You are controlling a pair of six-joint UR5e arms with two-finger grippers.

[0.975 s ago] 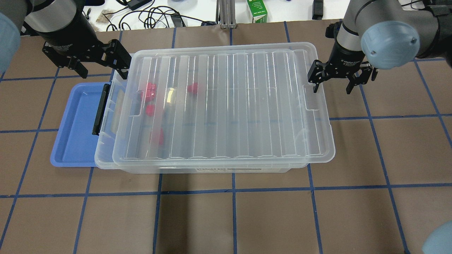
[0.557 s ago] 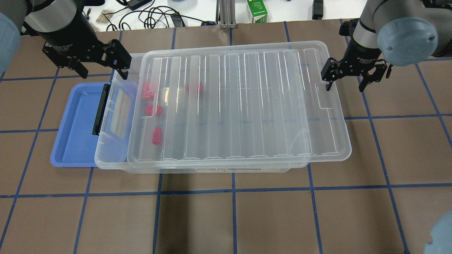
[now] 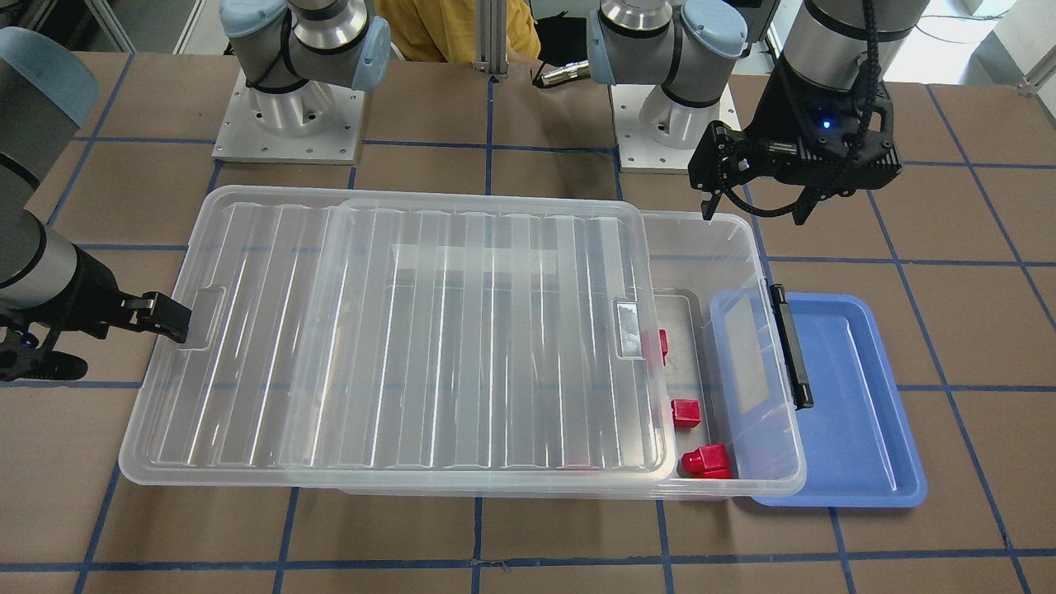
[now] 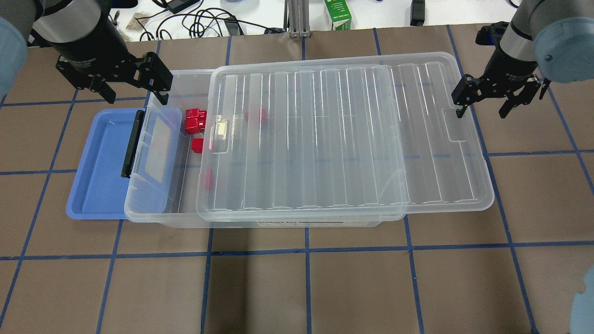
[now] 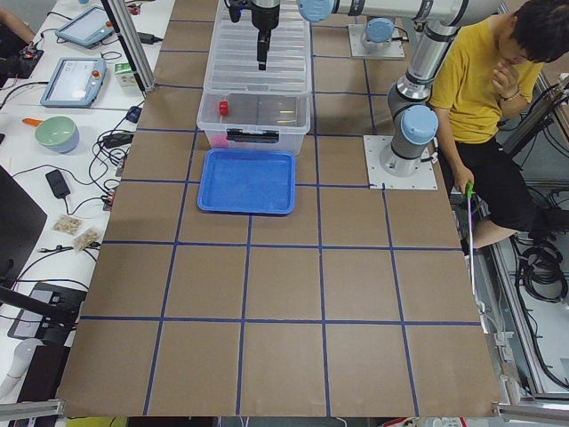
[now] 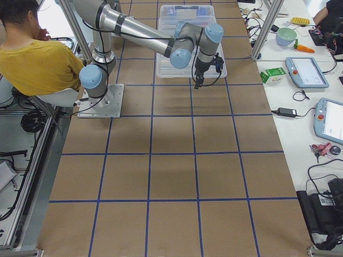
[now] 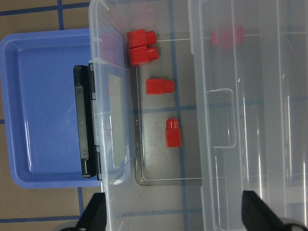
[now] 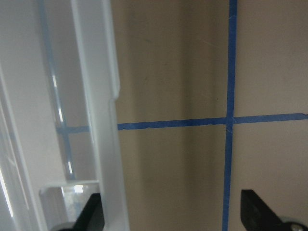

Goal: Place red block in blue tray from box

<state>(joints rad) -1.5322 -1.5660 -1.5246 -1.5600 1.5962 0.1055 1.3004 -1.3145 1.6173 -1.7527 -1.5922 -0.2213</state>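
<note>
The box (image 4: 153, 204) is a clear bin whose ribbed lid (image 4: 348, 139) is slid toward my right, leaving its left end uncovered. Several red blocks lie there: two together (image 4: 195, 119), one alone (image 4: 197, 145), others blurred under the lid (image 4: 256, 116). The left wrist view shows them sharply (image 7: 160, 87). The blue tray (image 4: 102, 162) lies empty, partly under the box's latch end. My left gripper (image 4: 137, 97) is open and empty above the box's far left corner. My right gripper (image 4: 482, 109) is open, with one finger (image 3: 173, 326) against the lid's right-end rim.
A black latch (image 4: 131, 144) sits on the box's left end, over the tray. A green carton (image 4: 338, 14) and cables lie beyond the table's far edge. A person in yellow (image 5: 489, 80) sits beside the robot bases.
My right gripper has moved to the right and the lid has slid with it, uncovering the box's left end and some red blocks. My left gripper has not moved.
</note>
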